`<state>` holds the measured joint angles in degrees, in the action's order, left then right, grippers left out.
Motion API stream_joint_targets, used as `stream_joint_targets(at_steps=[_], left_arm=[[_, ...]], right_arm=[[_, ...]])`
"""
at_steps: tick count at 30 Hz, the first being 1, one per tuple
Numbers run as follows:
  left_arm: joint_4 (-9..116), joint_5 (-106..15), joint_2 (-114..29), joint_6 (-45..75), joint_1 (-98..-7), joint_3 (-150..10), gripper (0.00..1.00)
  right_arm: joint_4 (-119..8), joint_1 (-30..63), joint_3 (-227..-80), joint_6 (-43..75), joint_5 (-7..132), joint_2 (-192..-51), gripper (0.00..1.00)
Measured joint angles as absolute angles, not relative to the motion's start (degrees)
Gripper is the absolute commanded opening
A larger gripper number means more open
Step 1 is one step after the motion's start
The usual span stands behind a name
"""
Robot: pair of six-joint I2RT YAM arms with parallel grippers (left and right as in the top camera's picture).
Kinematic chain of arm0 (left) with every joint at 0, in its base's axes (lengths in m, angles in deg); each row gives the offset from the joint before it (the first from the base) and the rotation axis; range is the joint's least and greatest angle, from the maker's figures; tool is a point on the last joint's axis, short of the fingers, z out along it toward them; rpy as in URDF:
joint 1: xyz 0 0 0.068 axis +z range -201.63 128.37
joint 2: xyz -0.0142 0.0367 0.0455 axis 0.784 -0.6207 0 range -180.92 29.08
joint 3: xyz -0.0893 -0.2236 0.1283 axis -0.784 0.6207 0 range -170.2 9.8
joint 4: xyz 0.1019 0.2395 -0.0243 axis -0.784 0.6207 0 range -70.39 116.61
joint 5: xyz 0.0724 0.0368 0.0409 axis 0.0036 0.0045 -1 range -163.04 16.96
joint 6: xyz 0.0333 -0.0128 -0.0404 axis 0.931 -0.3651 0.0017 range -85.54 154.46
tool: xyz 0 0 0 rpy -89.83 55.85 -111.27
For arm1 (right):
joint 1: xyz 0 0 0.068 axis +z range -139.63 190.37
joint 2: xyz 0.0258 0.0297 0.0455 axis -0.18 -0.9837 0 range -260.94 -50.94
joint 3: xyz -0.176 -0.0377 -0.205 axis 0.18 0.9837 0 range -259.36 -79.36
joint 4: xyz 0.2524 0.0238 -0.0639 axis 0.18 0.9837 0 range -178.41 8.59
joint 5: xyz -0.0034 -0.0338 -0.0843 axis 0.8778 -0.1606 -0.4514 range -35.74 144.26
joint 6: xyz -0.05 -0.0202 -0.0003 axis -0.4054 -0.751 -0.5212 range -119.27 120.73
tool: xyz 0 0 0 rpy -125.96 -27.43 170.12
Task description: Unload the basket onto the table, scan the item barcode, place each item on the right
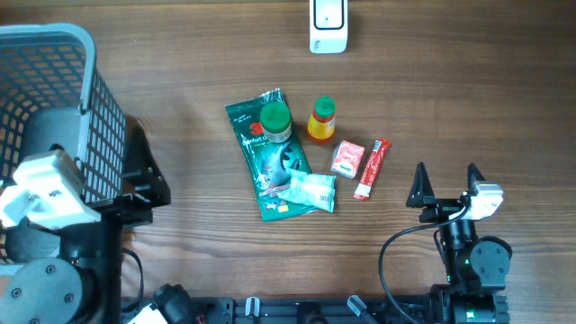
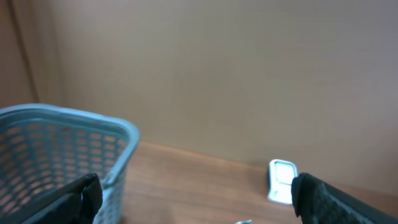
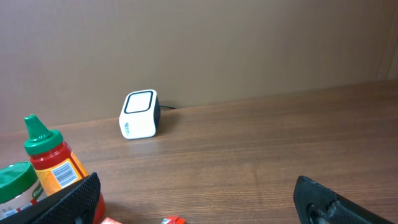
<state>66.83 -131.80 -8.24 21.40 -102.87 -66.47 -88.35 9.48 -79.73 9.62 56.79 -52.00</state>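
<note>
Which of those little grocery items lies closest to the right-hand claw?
The slim red stick packet: it lies furthest right, next to the right gripper.

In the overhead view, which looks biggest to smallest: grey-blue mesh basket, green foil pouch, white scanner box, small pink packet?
1. grey-blue mesh basket
2. green foil pouch
3. white scanner box, partly cropped
4. small pink packet, much smaller
</note>
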Motion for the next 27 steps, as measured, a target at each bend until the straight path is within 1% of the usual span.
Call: stream_joint_targets(at_steps=[5, 8, 11, 15, 18, 27], left_arm=[[75.3, -135.7, -8.5, 15.8, -102.9, -66.4, 1.00], [85.8, -137.3, -8.5, 8.3, -102.9, -66.5, 1.00], [99.5, -136.2, -8.5, -3.4, -102.9, -66.6, 1.00], [109.1, -130.9, -8.5, -17.2, -102.9, -66.5, 1.00], [110.1, -126.2, -8.5, -21.8, -102.9, -66.5, 1.00], [110.9, -121.9, -8.5, -24.8, -102.9, -63.7, 1.00]], right_arm=[[-88.4, 9.5, -79.7, 9.6, 56.8, -52.0, 1.00], [-88.4, 9.5, -79.7, 9.6, 56.8, -52.0, 1.00], [-88.4, 9.5, -79.7, 9.6, 56.8, -52.0, 1.00], [-88.4, 9.5, -79.7, 9.6, 56.8, -52.0, 1.00], [-88.4, 9.5, -79.7, 9.6, 56.8, -52.0, 1.00], [-88.4, 9.5, -79.7, 9.6, 56.8, -52.0, 1.00]])
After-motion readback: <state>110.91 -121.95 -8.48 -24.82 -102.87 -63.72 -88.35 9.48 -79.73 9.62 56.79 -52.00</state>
